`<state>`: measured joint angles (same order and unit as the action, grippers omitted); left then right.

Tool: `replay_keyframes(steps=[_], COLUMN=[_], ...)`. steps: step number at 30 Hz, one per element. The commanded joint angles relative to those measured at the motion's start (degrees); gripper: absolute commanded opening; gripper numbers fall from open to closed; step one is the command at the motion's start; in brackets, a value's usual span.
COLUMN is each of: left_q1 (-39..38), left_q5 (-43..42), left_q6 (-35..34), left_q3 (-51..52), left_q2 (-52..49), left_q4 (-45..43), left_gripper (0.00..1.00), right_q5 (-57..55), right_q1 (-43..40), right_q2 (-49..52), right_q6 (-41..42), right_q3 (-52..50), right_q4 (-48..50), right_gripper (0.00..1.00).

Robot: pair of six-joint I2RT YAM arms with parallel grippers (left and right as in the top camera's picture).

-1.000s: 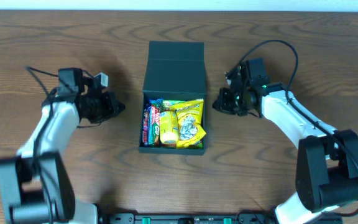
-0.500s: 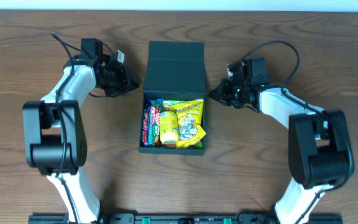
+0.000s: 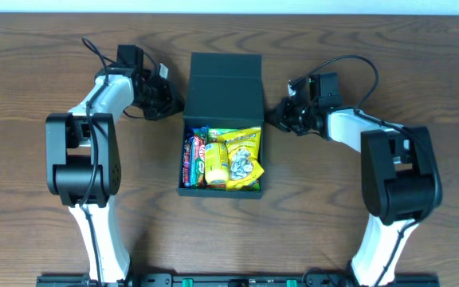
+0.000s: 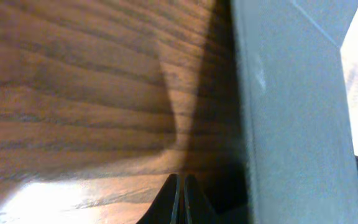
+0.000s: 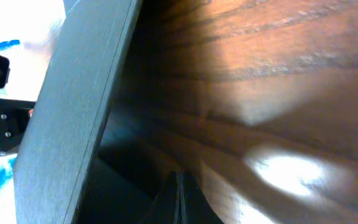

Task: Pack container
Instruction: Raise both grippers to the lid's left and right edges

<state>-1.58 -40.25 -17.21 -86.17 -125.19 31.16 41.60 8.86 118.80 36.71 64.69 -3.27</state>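
Observation:
The container point(image 3: 225, 88) is a dark green-black box in the middle of the table. Its flap lid lies open toward the back. The open part holds several colourful snack packets point(image 3: 228, 158). My left gripper point(image 3: 175, 104) is shut and empty, low on the table just left of the lid. The left wrist view shows its tips point(image 4: 181, 184) beside the container's wall point(image 4: 291, 112). My right gripper point(image 3: 271, 117) is shut and empty, just right of the lid. The right wrist view shows its tips point(image 5: 180, 180) near the container's wall point(image 5: 73, 118).
The wooden table point(image 3: 70, 231) runs all round the box. Cables loop off both wrists, the right one point(image 3: 357, 62) arching toward the back. A white wall edge point(image 3: 229, 6) runs along the far side.
Both arms have swung toward the back and inward. The left gripper moved from mid-left up to the lid's left side. The right gripper edged closer to the lid's right side.

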Motion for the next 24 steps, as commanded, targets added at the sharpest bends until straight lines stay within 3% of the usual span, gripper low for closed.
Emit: replay_keyframes(steps=[1,8,14,24], left_q1=[-0.63,-0.96,-0.63,-0.59], left_q5=[-3.1,-8.5,-14.75,-14.6], left_q6=[-1.77,-2.05,2.56,17.49], left_q3=[-1.55,-2.78,-6.32,-15.91], left_q2=[-0.83,-0.81,-0.79,1.57], left_q4=[-1.68,-4.31,-3.32,14.58], left_gripper=[0.06,0.06,0.06,0.06], right_q5=[3.61,13.25,24.0,28.94], right_q1=[0.11,-0.31,-1.6,-2.54], right_q2=[1.16,1.16,1.07,-2.95], right_q6=[1.18,0.0,-0.35,-0.83], right_q3=[1.81,2.08,2.08,2.08], right_q4=[1.09,10.64,21.75,23.65], right_gripper=[0.01,0.01,0.01,0.01])
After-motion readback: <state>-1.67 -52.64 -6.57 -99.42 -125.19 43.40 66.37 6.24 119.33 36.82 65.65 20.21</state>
